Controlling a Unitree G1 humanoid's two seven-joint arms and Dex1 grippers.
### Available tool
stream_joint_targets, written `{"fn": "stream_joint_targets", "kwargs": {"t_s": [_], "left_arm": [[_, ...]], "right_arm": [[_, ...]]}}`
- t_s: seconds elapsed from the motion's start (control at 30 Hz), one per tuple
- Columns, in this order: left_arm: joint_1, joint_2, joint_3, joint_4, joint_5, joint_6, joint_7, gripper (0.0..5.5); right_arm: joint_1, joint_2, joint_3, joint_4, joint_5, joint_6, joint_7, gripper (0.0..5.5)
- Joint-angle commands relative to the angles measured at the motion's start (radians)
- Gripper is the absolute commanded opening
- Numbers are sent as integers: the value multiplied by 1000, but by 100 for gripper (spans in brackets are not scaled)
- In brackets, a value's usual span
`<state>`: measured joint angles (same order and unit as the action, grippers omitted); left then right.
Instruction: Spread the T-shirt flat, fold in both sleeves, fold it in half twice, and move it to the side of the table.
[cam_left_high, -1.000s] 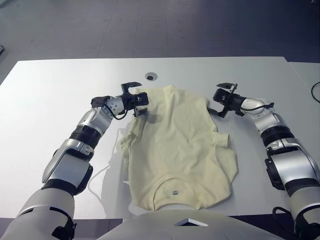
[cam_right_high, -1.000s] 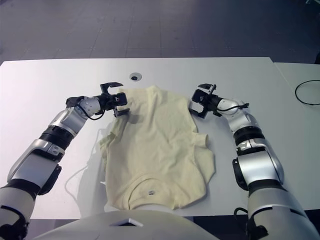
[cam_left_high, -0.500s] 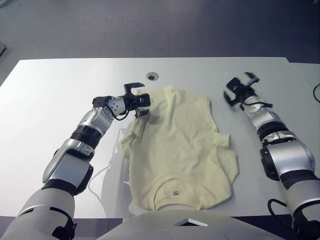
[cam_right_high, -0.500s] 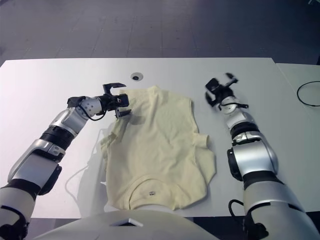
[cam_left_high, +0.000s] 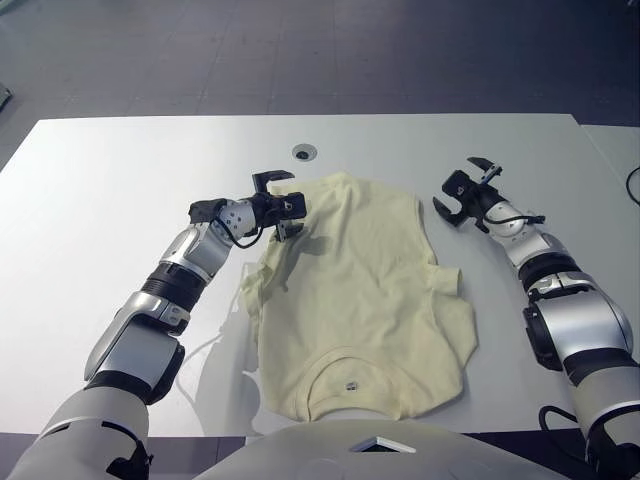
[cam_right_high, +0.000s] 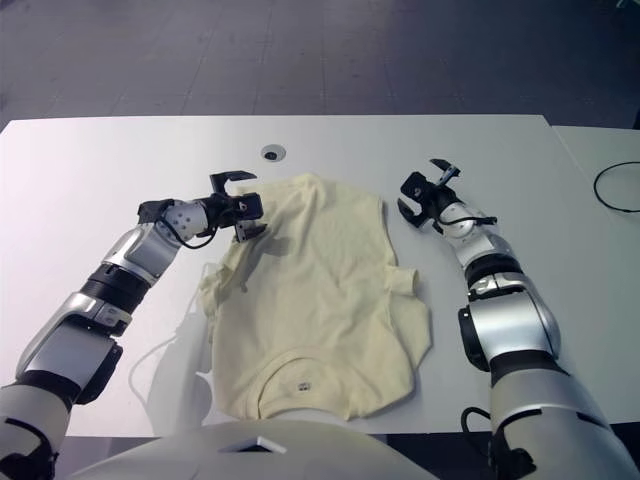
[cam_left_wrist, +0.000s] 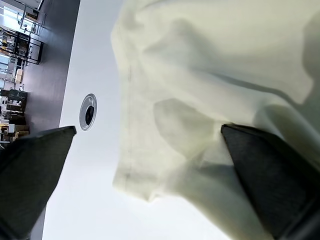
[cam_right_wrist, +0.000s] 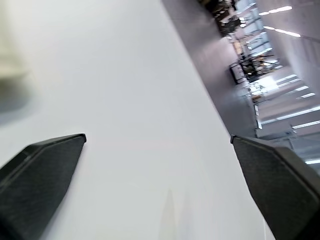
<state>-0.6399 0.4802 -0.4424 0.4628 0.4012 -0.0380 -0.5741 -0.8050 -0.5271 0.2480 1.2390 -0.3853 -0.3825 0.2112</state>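
Right gripper pulled off shirt, now hung just beside it over table, fingers spread. Left gripper moving at shirt's far-left corner, fingers apart. Shirt laid mid-table, kinda rumpled.

No readable text or numbers; small neck tag of the T-shirt illegible.

T-shirt on table, round hole behind it

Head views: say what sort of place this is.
Probably a lab or workshop hall: a large white table with a cable grommet, bare dark floor beyond it, and ceiling strip lights in the right wrist view.
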Motion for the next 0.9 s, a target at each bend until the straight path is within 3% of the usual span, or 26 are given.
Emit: {"fn": "stream_joint_targets", "kwargs": {"t_s": [0.03, 0.17, 0.27, 0.4, 0.63, 0.8, 0.9], "left_arm": [[-4, 6, 85, -179, 19, 83, 61, 540], [140, 44, 129, -558, -29, 271, -55, 540], [353, 171, 134, -946, -164, 489, -288, 540], [496, 305, 189, -1255, -329, 684, -458, 540], [627, 457, 124, -1312, -297, 671, -489, 540], [734, 516, 20, -1215, -158, 527, -420, 540], [796, 578, 24, -1171, -129, 451, -425, 540]], "right_arm": [[24, -15, -13, -59, 18, -21, 31, 539], [36, -15, -34, -124, 44, -20, 50, 539], [40, -20, -48, -167, 59, -14, 63, 539], [84, -61, -83, -236, 85, 6, 56, 539], [105, -69, -101, -278, 82, 35, 53, 539], [106, -81, -105, -289, 83, 41, 62, 539], [117, -81, -100, -293, 84, 34, 80, 539]]}}
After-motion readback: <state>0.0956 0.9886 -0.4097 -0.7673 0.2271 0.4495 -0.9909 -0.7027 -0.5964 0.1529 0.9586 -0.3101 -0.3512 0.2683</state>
